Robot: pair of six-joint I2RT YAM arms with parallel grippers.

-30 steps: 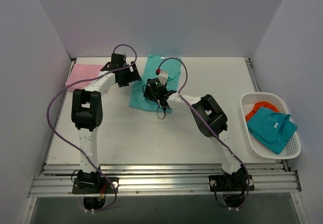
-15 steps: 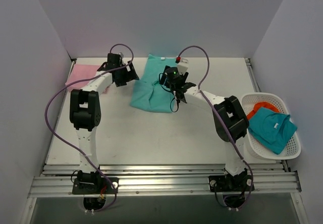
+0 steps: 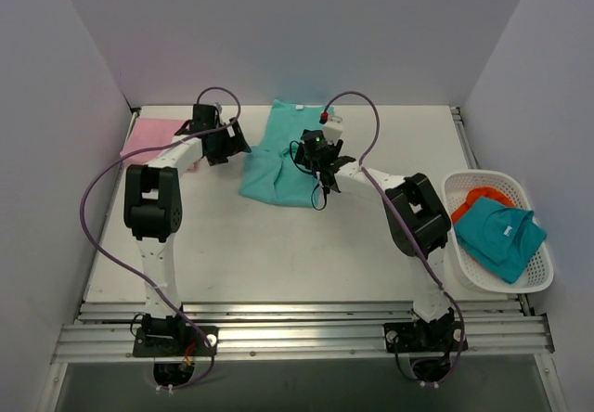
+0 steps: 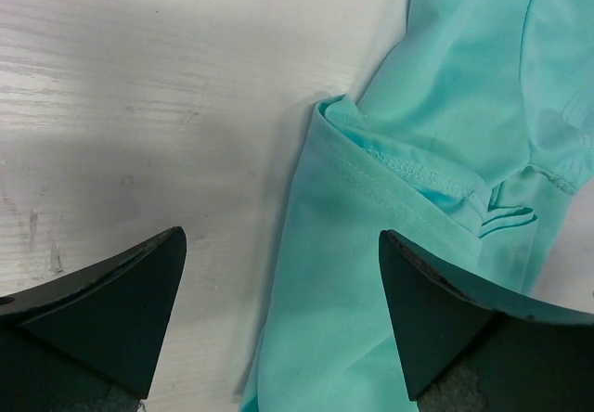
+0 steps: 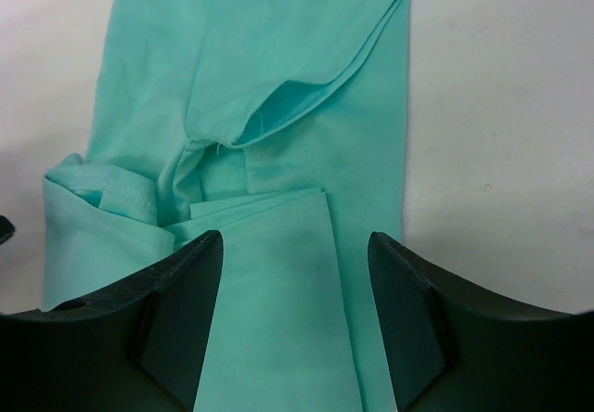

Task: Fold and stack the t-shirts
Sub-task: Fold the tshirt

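Your turquoise tee (image 3: 283, 157) lies on the table (image 3: 278, 245) towards the far side, between the two arms, partly folded lengthwise with its fabric doubled over along the middle. A small white neck label (image 3: 299, 106) shows at its far edge. It is too small to read any writing on it.

Your left tool (image 4: 281, 236) hangs over the tee's left edge with its fingers spread wide. Nothing is between them. In the left wrist view one finger sits over bare table and the other over the cloth, where a stitched hem curls up in a fold.

Your right tool (image 5: 295, 238) hovers over the tee's right half, its fingers also apart and gripping nothing. Below it the cloth lies flat, with a sleeve opening and a folded strip in view.

The pink tee (image 3: 148, 136) lies flat in the far left corner of the table, well apart from the turquoise one.

At the right edge a white basket (image 3: 483, 173) holds a teal garment (image 3: 497, 236) with a small white tag, unreadable, lying on top of an orange cloth (image 3: 478, 196).
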